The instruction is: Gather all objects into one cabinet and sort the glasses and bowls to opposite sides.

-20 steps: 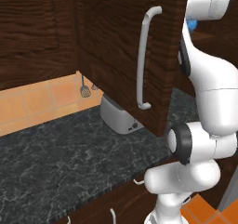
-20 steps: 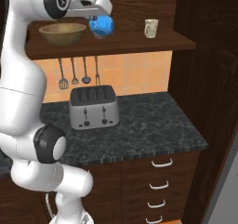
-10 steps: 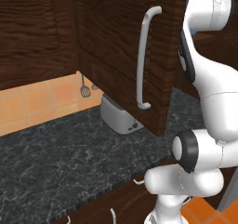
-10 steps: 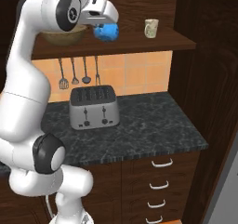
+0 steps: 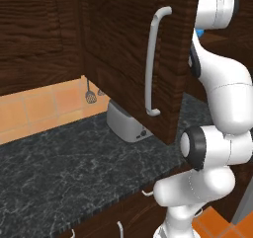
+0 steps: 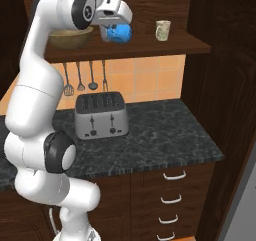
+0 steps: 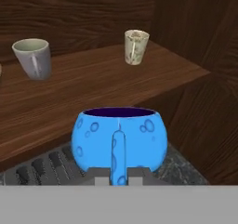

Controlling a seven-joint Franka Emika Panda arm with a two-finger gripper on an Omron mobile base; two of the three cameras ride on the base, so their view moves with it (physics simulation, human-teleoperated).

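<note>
My gripper (image 6: 114,29) is shut on the side handle of the small blue bowl (image 6: 120,34), which hangs level just in front of the cabinet's wooden board (image 6: 150,47). In the hand view the blue bowl (image 7: 119,137) sits close, its handle between my fingertips (image 7: 117,179). On the board stand a grey glass (image 7: 32,58) and a beige speckled glass (image 7: 135,46). The wide tan bowl (image 6: 70,37) rests at the board's left, partly behind my arm. The beige glass (image 6: 162,30) stands to the right. The cabinet door (image 5: 123,49) with its pale bar handle (image 5: 152,64) stands open.
A silver toaster (image 6: 100,116) sits on the dark stone counter (image 6: 165,135) under the board, with utensils (image 6: 80,77) hanging on the orange tiles. Drawers with white handles (image 6: 172,197) are below. The open door hides the cabinet's inside in the left base view.
My gripper has carried the blue bowl to the right and slightly down, away from the tan bowl. The glasses and the tan bowl have stayed put.
</note>
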